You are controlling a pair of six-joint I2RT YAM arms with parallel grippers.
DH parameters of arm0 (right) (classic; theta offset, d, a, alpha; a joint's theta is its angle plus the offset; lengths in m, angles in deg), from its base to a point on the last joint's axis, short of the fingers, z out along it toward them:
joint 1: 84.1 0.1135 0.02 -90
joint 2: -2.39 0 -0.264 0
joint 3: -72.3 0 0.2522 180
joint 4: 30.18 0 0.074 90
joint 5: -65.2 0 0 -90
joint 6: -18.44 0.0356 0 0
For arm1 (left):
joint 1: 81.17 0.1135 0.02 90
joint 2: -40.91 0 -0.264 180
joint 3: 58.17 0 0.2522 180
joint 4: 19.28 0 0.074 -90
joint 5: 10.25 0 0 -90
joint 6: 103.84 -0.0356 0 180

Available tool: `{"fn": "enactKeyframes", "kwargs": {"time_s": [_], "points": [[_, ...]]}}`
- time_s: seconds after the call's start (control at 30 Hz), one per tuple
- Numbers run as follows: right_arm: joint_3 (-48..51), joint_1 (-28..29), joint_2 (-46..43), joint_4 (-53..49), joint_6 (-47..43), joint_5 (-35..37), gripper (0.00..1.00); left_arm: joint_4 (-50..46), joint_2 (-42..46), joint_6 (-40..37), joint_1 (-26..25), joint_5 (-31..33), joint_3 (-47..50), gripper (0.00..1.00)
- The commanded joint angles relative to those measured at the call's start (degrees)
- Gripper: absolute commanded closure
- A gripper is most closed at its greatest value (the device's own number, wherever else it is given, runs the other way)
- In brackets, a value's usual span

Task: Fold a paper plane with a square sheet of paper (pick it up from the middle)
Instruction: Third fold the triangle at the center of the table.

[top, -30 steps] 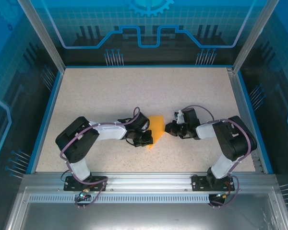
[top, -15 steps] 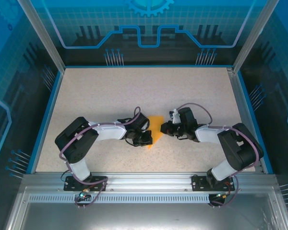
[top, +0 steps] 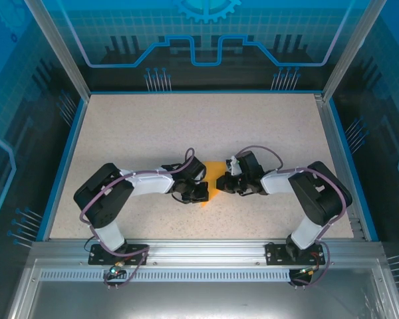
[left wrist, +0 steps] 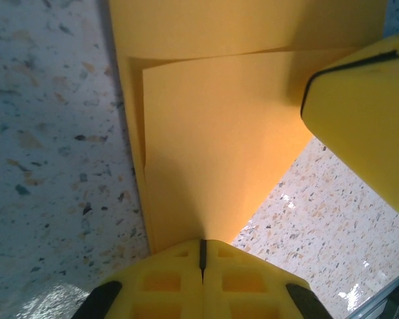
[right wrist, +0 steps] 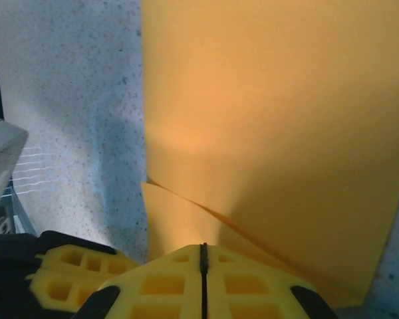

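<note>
Since the partly folded square sheet of paper (top: 213, 175) is thin and floppy, you hold it from both sides at the centre of the overhead frame, probably to keep its layers aligned for the next crease. At the bottom of its wrist view your left gripper (left wrist: 201, 244) is clamped tight on one edge. Your right gripper (right wrist: 203, 247) pinches the opposite edge the same way, both over the speckled tabletop (top: 153, 126).
</note>
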Motion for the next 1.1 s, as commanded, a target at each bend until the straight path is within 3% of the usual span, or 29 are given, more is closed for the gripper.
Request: {"fn": "enactKeyframes", "kwargs": {"time_s": [0.0,0.27,0.57,0.8,1.07], "points": [[-1.6,0.5,1.9,-4.0,-2.2,2.0,0.93,-5.7,1.0,-1.3,0.1,2.7,0.6,0.94],[-0.3,0.4,3.1,-4.0,-0.2,4.0,0.94,-6.9,4.8,-1.9,2.5,-0.6,-3.4,0.92],[-0.6,0.4,3.3,-4.3,-0.1,4.0,0.94,9.3,1.2,9.0,3.0,-13.8,-2.2,0.90],[-0.7,0.4,3.2,-5.1,-0.5,4.3,0.94,16.0,-4.9,12.2,3.0,-14.6,1.1,0.90],[0.1,-0.4,2.4,-6.0,-1.2,4.6,0.94,12.8,-4.3,10.5,3.1,-12.8,5.0,0.90]]}}
